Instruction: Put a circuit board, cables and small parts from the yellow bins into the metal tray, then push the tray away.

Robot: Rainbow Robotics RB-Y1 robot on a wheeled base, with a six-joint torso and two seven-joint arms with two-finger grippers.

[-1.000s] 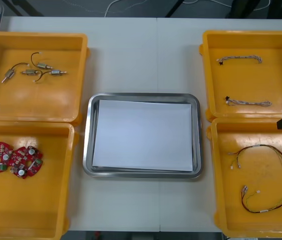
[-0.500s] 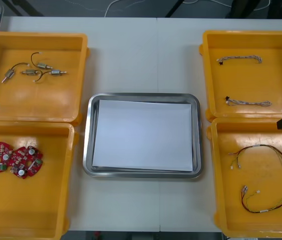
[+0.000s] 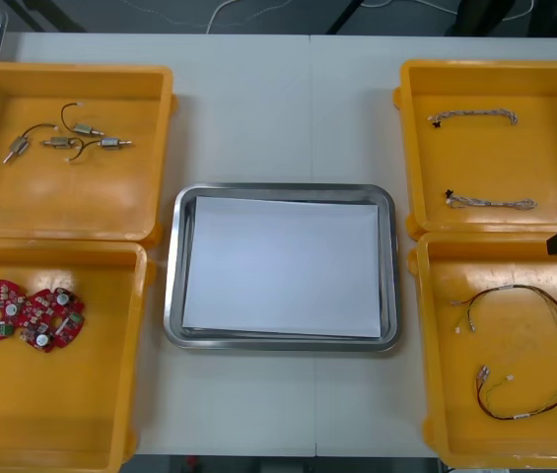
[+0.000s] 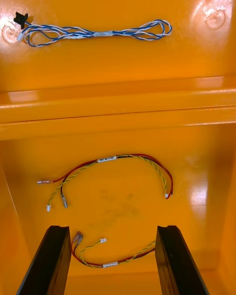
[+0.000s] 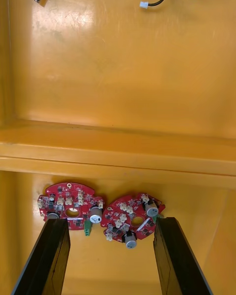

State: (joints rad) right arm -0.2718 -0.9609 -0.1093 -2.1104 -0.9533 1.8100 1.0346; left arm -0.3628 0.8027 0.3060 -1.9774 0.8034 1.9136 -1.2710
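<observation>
Left claw [image 5: 110, 223] hangs released above circuit boards [image 5: 71, 209]; right claw [image 4: 113, 228] released above red-yellow cables [image 4: 113, 169].

No visible change, nothing moved since earlier

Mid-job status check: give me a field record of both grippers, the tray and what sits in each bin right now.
left gripper: open, above two circuit boards in near-left bin
right gripper: open, above red and yellow cables in near-right bin
metal tray: centre, white inside, nothing loaded
far-left bin: small metal parts
far-right bin: two blue and white cables
progress: nothing picked yet
</observation>
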